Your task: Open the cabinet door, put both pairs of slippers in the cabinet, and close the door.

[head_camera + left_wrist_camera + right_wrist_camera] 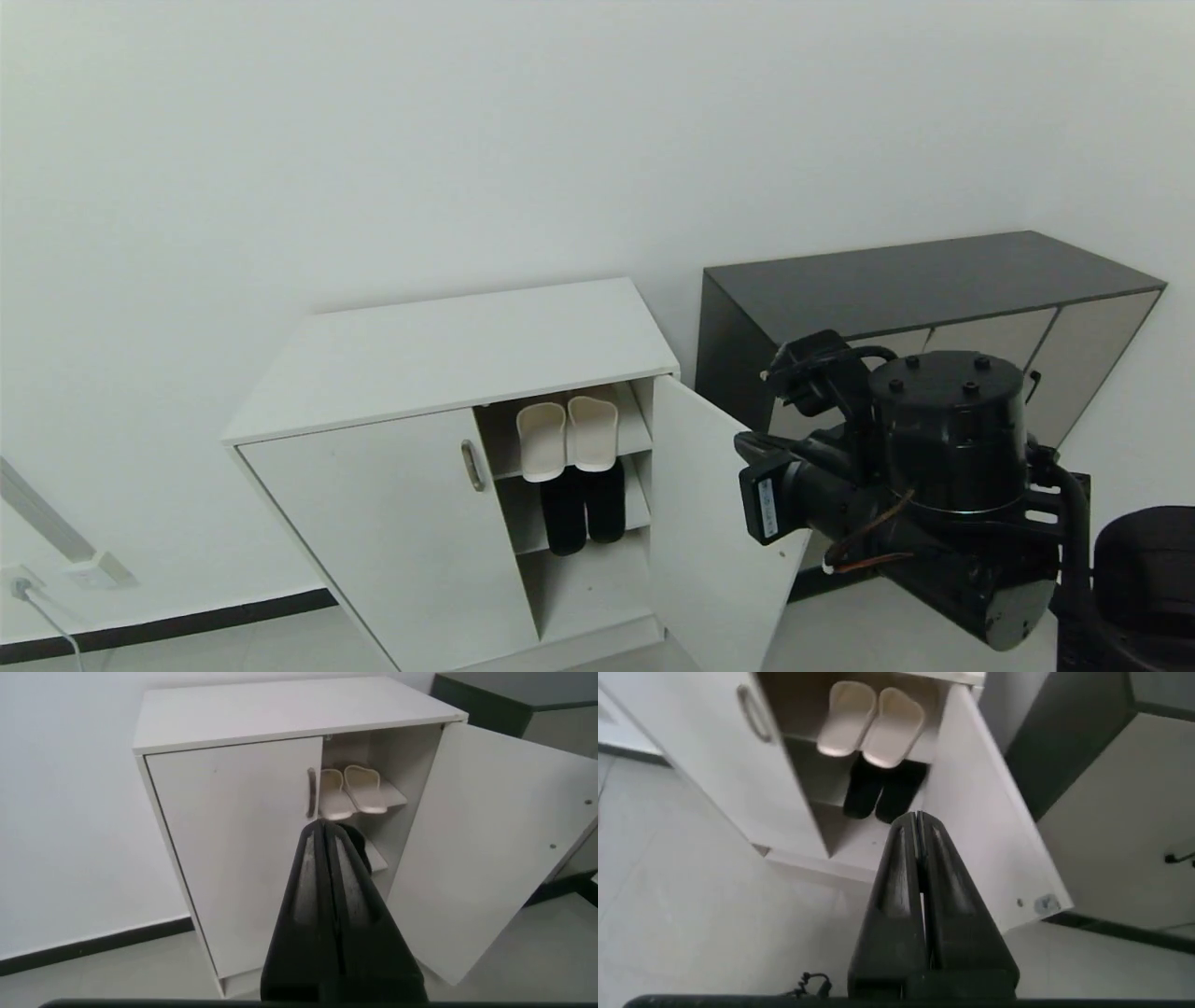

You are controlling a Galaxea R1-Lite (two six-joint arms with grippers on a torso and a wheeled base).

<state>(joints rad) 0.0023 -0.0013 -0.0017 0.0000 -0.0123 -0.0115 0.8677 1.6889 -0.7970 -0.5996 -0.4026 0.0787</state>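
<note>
The open door [719,523] is hung on the right side of the cabinet [448,345] and is swung out wide toward the robot. Its tall free edge is turned out into the room. Inside, the white slippers [568,437] are set side by side on the top shelf. The black slippers [583,509] are set on the shelf just below them. So both pairs are judged to be put away, and only the closing of the door is left.

The other door [392,532] is closed, and its handle [471,465] is seen at its inner edge.

The right arm [915,485] is seen on the outer side of the open door, near its free edge. The right gripper [920,817] is pressed closed, and nothing is held in it. The left gripper [327,826] is closed and empty too, and it is pointed at the middle of the cabinet, farther from the door's free edge.

The right arm is judged to be the nearer one. The door would have to be pushed from its outer side, to the robot's left, back to the cabinet.

A dark sideboard [934,271] is stood just to the right of the cabinet, behind the door
</note>
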